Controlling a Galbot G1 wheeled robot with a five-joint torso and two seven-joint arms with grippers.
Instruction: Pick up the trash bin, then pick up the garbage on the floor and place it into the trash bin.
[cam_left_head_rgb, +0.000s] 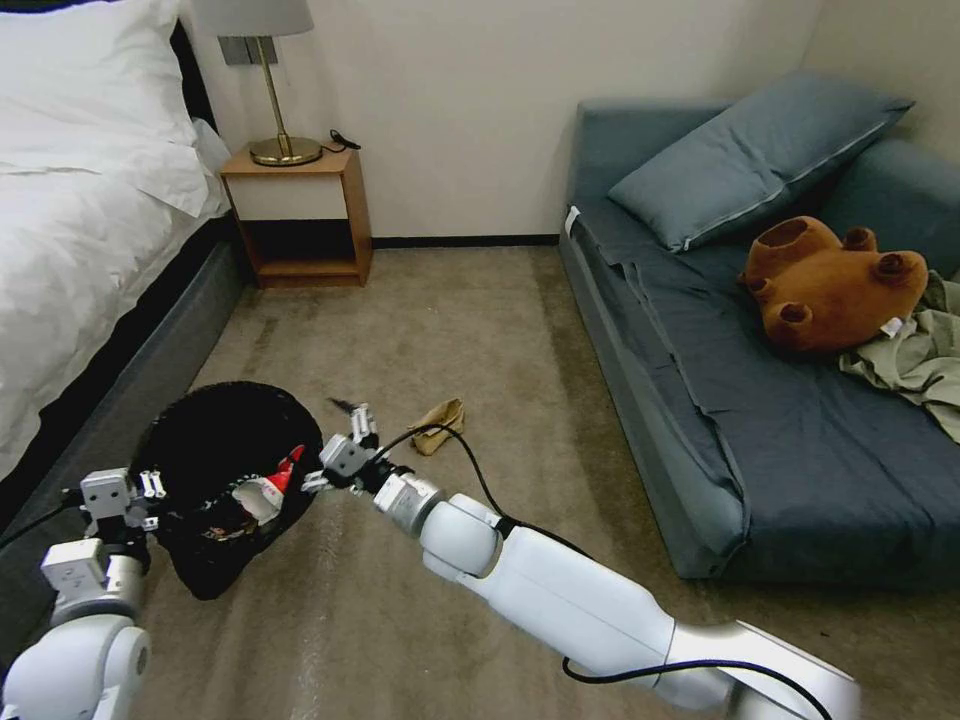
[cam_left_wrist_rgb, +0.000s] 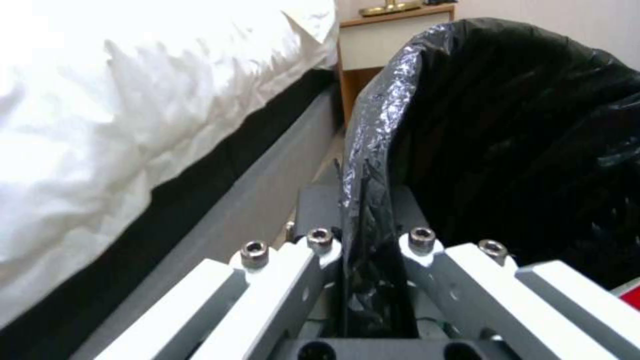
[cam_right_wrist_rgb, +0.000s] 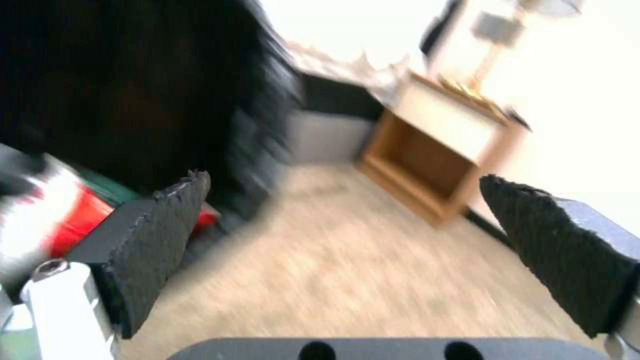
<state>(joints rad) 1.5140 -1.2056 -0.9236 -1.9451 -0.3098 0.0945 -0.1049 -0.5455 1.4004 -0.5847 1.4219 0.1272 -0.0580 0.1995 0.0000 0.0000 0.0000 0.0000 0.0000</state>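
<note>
The trash bin (cam_left_head_rgb: 205, 565), lined with a crinkly black bag, hangs tilted at the lower left, its mouth turned towards my right arm. My left gripper (cam_left_head_rgb: 150, 490) is shut on its rim; the left wrist view shows the black bag (cam_left_wrist_rgb: 507, 140) pinched in that gripper (cam_left_wrist_rgb: 367, 205). A crumpled red-and-white wrapper (cam_left_head_rgb: 268, 490) lies inside the bin, near the mouth. Just beside the rim, my right gripper (cam_left_head_rgb: 328, 446) is open and holds nothing. In the right wrist view its pads (cam_right_wrist_rgb: 157, 240) stand wide apart beside the wrapper (cam_right_wrist_rgb: 63, 225). A crumpled brown paper bag (cam_left_head_rgb: 441, 424) lies on the carpet beyond the right gripper.
A bed with white bedding (cam_left_head_rgb: 80, 200) runs along the left, close to the bin. A wooden nightstand (cam_left_head_rgb: 300, 215) with a lamp stands at the back. A blue sofa (cam_left_head_rgb: 760, 440) on the right holds a pillow, a brown plush bear (cam_left_head_rgb: 830, 285) and an olive cloth. Open carpet lies between.
</note>
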